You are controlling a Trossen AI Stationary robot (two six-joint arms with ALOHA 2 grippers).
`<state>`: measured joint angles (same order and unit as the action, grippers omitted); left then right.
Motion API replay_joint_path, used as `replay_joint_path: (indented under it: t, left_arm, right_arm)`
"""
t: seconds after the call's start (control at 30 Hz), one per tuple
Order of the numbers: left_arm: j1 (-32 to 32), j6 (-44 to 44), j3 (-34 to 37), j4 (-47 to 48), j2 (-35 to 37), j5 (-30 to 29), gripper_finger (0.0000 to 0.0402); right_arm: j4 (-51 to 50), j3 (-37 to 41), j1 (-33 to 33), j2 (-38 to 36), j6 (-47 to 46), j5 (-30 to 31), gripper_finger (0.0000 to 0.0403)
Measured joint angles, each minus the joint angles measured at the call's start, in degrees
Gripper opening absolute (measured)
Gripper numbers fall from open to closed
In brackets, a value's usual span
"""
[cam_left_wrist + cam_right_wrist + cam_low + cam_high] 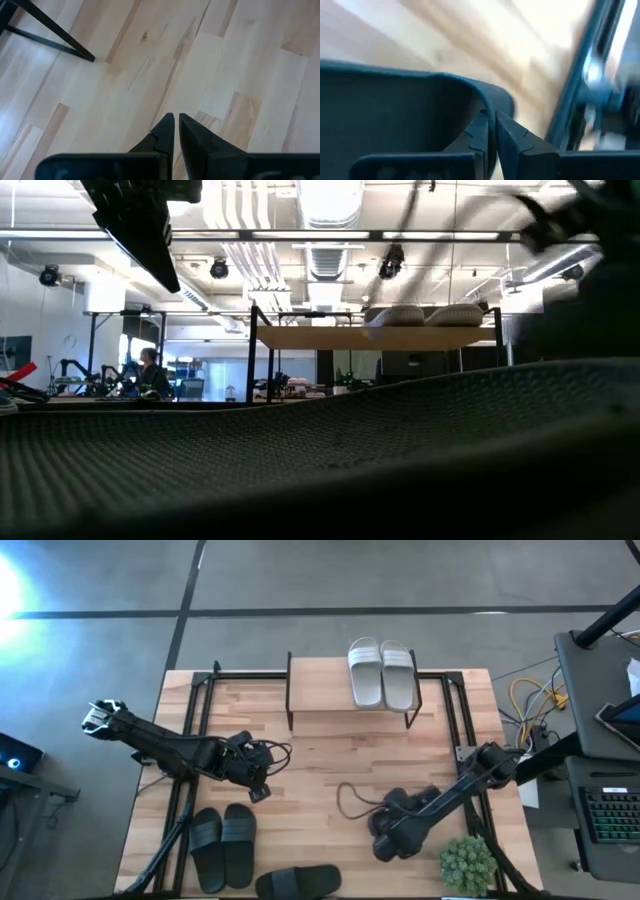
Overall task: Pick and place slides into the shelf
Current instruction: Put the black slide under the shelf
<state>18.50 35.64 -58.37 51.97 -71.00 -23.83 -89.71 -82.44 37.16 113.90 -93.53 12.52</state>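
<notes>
High view: the left gripper [258,780], jaws together and empty, is seen above bare planked wood. The right gripper [385,840] is clamped on a black slide [395,115], its curved strap pinched. Two ribbed white slides [383,672] lie atop the shelf [318,690].

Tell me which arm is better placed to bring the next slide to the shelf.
Right. The right pincer is shut on a black slide near the table's front right. The left pincer is shut on nothing, over bare wood. The shelf holds only two white slides.
</notes>
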Motion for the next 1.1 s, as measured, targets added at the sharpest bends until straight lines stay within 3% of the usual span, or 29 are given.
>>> replay_joint_path:
  t: [0.13,0.33,0.5,0.63,0.8,1.1]
  left_arm:
    - [0.0,0.3,0.0,0.0,0.0,0.0,0.0012]
    - [0.0,3.2,0.0,0.0,0.0,0.2,0.0012]
    - [-0.1,6.0,0.0,0.0,0.0,-3.1,0.0012]
    - [-0.2,7.1,0.0,0.0,0.0,-4.2,0.0012]
    - [-0.1,9.0,0.0,0.1,0.0,-4.1,0.0012]
    - [-0.1,10.4,0.0,0.2,0.0,-4.1,0.0012]
  right_arm:
    - [0.3,-4.2,-1.5,-0.2,14.8,11.1,0.0014]
    - [0.6,-4.8,-6.1,0.2,40.9,18.0,0.0014]
    - [2.8,-4.0,-8.7,0.2,55.8,30.5,0.0014]
    - [8.6,-2.2,-11.1,0.2,63.3,29.3,0.0013]
    - [11.2,1.4,-12.3,0.2,63.7,24.8,0.0021]
    - [17.1,5.4,-12.0,-0.7,63.6,23.7,0.0119]
